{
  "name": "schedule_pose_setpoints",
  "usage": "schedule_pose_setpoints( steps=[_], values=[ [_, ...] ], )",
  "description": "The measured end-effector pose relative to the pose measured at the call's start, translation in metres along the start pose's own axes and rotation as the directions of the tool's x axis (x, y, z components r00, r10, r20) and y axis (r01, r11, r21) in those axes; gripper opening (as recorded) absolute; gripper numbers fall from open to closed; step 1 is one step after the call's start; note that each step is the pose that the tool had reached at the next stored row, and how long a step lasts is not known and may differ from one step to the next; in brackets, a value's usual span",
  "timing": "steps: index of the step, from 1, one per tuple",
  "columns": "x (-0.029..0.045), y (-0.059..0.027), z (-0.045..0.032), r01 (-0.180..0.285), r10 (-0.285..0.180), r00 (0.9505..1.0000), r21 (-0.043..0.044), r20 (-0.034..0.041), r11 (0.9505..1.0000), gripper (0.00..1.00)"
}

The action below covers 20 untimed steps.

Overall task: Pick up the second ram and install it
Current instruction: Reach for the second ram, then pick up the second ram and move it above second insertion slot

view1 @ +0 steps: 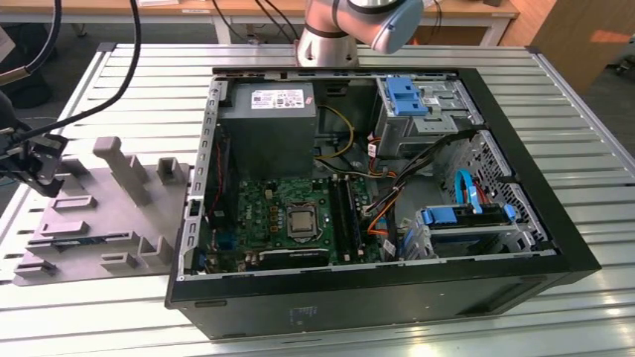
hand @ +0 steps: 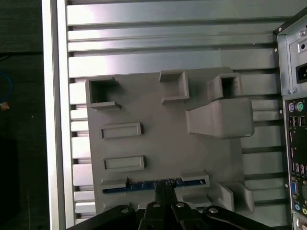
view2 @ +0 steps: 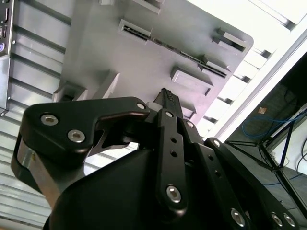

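One stick, the second ram (hand: 134, 187), sits in a slot of the grey tray (hand: 163, 143) while the claw (hand: 165, 191) hovers over that tray, tips together and empty; pickup seems pending, needing parted tips squared to the stick.

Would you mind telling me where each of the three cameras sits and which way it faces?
Exterior view: mounted high off the arm, looking down on the open computer case and grey tray on the slatted table; the arm's base and the gripper show.
First wrist view: on the wrist, looking straight down past the gripper onto the tray and the second ram.
Second wrist view: on the wrist, looking slantwise along the gripper at the tray.
Both wrist views share the gripper and the tray.
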<state>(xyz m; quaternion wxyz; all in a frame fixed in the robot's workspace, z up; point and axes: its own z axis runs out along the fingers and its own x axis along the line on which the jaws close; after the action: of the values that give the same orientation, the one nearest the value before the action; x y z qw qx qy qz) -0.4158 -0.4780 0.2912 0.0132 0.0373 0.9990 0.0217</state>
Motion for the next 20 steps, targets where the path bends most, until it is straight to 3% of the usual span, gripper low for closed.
schedule_pose_setpoints(
  steps=[10,20],
  values=[
    [0.0059,-0.0058,0.0115,0.0,0.0,1.0,-0.0002,0.0003,1.0,0.11],
    [0.0061,-0.0058,0.0115,0.001,-0.001,1.0,0.0032,0.0002,1.0,0.11]
  ],
)
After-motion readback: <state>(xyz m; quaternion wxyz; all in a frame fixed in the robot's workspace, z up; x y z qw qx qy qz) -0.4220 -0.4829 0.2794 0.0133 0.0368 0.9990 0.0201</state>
